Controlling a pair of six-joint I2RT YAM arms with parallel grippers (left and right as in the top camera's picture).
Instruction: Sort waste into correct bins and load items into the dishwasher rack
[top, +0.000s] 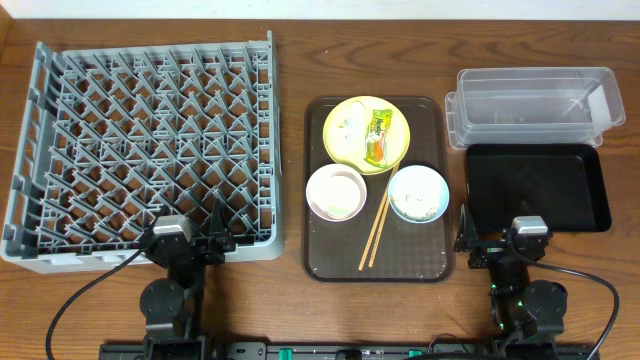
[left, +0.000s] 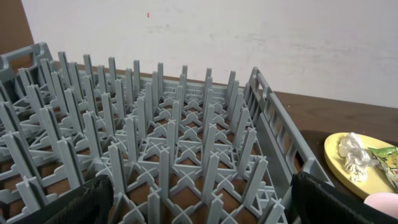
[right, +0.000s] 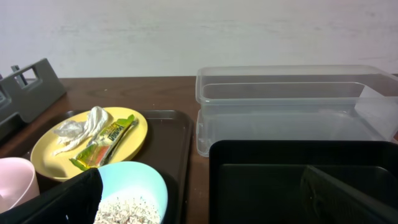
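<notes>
Both the left jaws and the right jaws are sitting wide open, holding nothing, the left by the grey rack (top: 140, 150), the right by the black tray (top: 535, 185). Between them the brown tray (top: 330, 255) is carrying the yellow plate (top: 345, 155) with the snack wrapper (top: 379, 136) on it and the blue bowl (right: 137, 180) with rice (right: 124, 210) in it. The clear tub (top: 530, 105) is sitting just behind the black tray.

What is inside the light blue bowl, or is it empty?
Not empty: the light blue bowl holds white rice grains, visible in both the right wrist and overhead views.
</notes>
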